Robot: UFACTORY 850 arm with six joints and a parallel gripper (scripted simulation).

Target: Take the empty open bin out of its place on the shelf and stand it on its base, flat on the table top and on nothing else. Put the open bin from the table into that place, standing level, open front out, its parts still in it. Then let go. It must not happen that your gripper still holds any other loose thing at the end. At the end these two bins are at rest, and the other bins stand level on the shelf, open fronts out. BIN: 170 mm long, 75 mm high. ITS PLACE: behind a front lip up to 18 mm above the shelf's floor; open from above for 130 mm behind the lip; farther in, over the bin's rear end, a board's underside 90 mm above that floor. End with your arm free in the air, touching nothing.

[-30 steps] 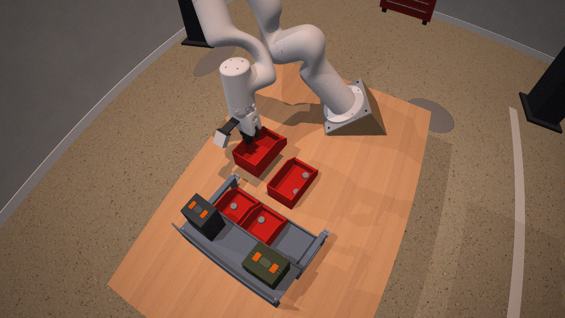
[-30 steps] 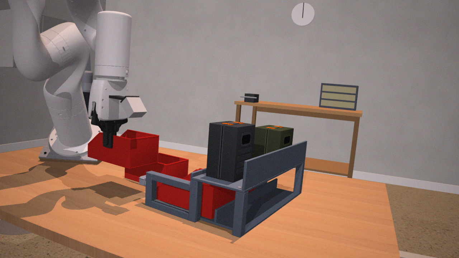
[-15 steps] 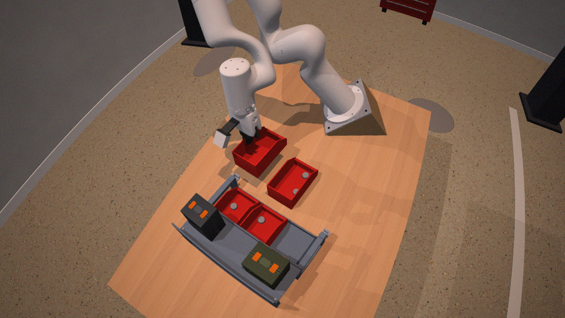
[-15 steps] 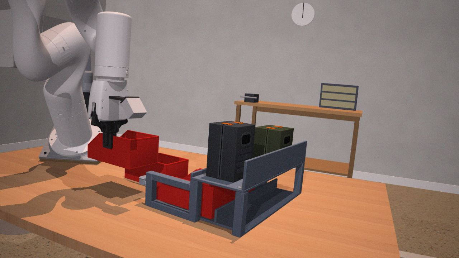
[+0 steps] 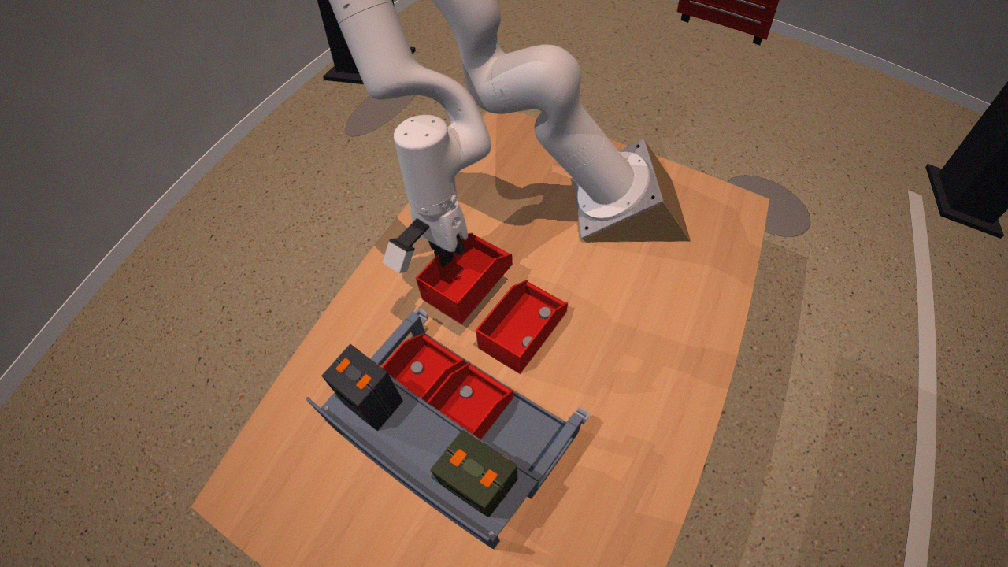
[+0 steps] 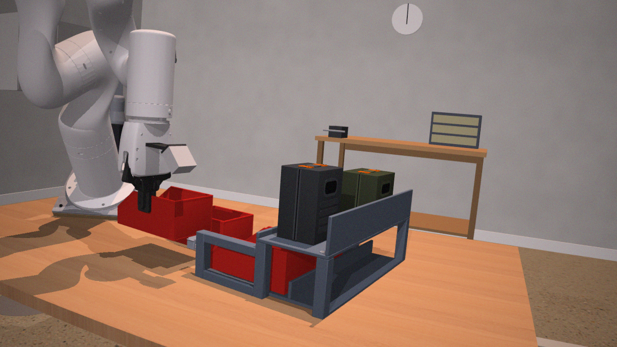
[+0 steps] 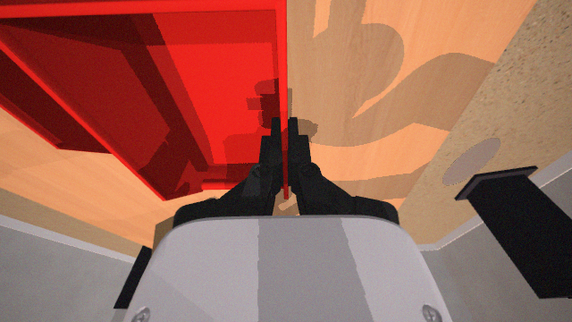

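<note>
My gripper (image 5: pixel 446 259) is shut on the side wall of the empty red open bin (image 5: pixel 463 276). It holds the bin a little above the table top, near the table's left edge, and the bin's shadow lies apart from it. In the wrist view the fingers pinch the thin red wall (image 7: pixel 282 89). The exterior view shows the same grip (image 6: pixel 144 206) on this bin (image 6: pixel 172 212). The red bin with grey parts (image 5: pixel 521 323) stands on the table beside it. The grey shelf (image 5: pixel 443 416) holds two red bins (image 5: pixel 420 364) (image 5: pixel 469 398), each with a part, and a bare place (image 5: pixel 524 430) at its right end.
A black case (image 5: pixel 361 384) and a green case (image 5: pixel 473 471) stand on the shelf's top board. The arm's base (image 5: pixel 620 194) is at the table's far side. The table's left edge runs close to the held bin.
</note>
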